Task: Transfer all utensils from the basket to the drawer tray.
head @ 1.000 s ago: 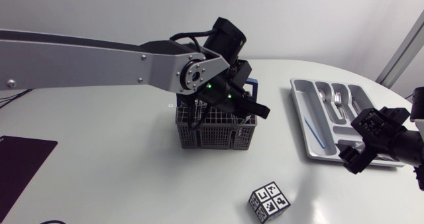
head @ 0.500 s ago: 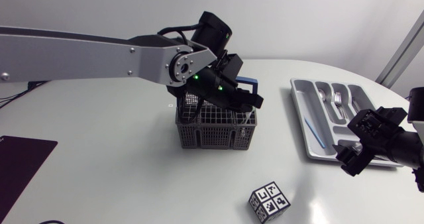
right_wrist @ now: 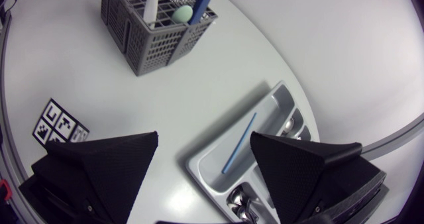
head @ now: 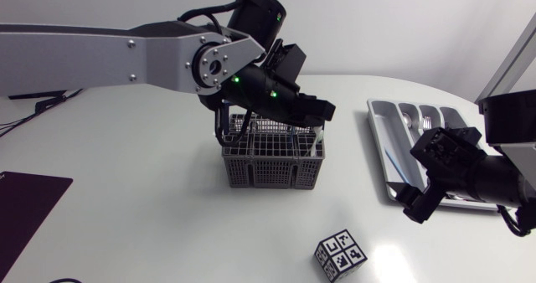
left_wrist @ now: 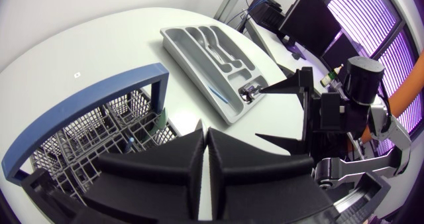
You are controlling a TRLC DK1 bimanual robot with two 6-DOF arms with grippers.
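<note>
White table [head: 126,191]: left gripper [left_wrist: 204,148] clenched on white utensil above basket [head: 272,162], right gripper [right_wrist: 204,141] spread over drawer tray [head: 377,141]; next, lift utensil [right_wrist: 183,13] out.

Lab: white table [head: 151,191], fiducial cube [head: 341,255]

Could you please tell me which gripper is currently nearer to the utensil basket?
Left. The left gripper hangs just above the basket, over its rim. The right gripper is off at the drawer tray, well apart from the basket.
</note>
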